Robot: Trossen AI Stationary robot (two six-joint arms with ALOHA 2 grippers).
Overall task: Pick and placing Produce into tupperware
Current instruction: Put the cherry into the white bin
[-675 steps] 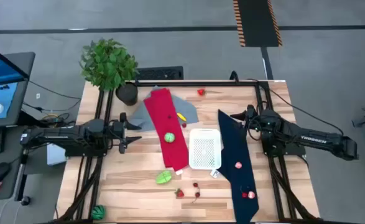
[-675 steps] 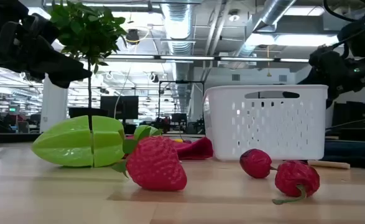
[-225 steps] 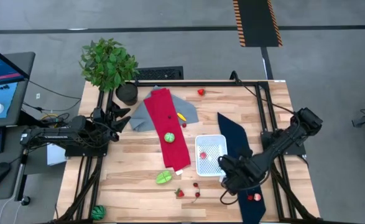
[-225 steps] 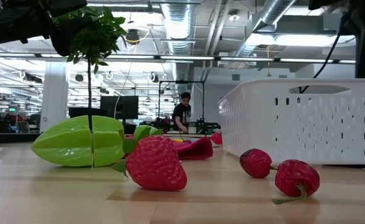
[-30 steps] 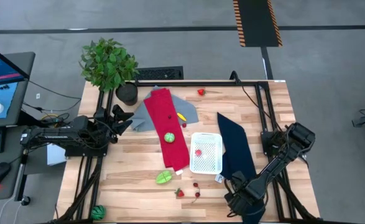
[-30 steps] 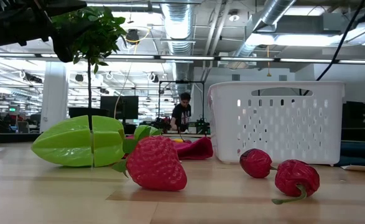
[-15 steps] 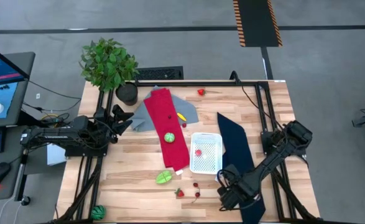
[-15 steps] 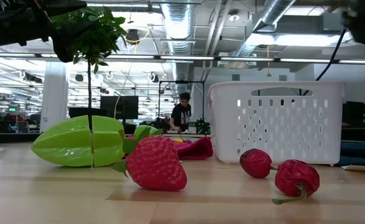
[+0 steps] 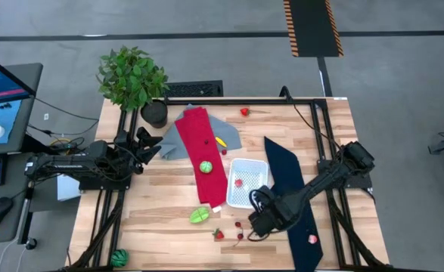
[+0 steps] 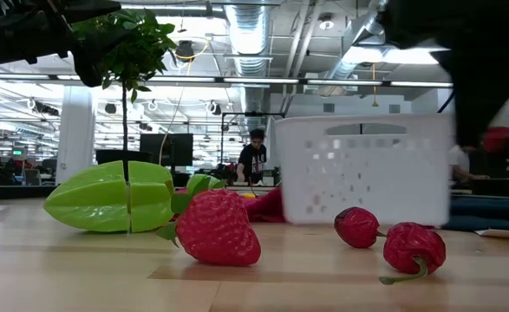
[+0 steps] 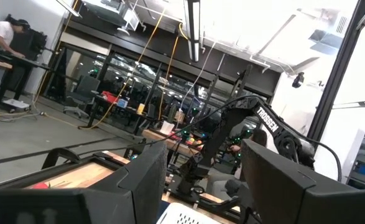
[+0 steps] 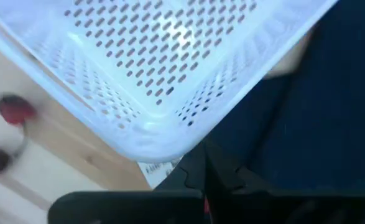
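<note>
High view: the white tub (image 9: 244, 182) sits skewed on the wooden table (image 9: 169, 215), between the long red cloth (image 9: 204, 155) and the navy cloth (image 9: 293, 204), with one small red piece of produce (image 9: 238, 182) lying on its dotted base. The right gripper (image 9: 261, 220) is down at the tub's near corner, just beside it, its arm stretching back across the navy cloth to the right edge of the table. Its fingers are closed; the right wrist view shows only the tub's rounded corner (image 12: 163, 93) close up, with the navy cloth (image 12: 306, 118) to one side and two small red fruits (image 12: 14, 111) on bare wood.

Around the tub, a round green fruit (image 9: 206, 167) rests on the red cloth, a green star fruit (image 9: 199, 216) lies on the table near the front, and a strawberry (image 9: 218, 234) and small red cherries (image 9: 239, 225) lie just in front of the tub. A pink piece (image 9: 312, 239) sits on the navy cloth near its front end, and a red piece (image 9: 244, 112) lies alone at the back of the table.

The left gripper (image 9: 147, 143) waits at the left side of the table, near the potted plant (image 9: 133, 78), its fingers (image 11: 275, 180) held about half open with nothing between them.
</note>
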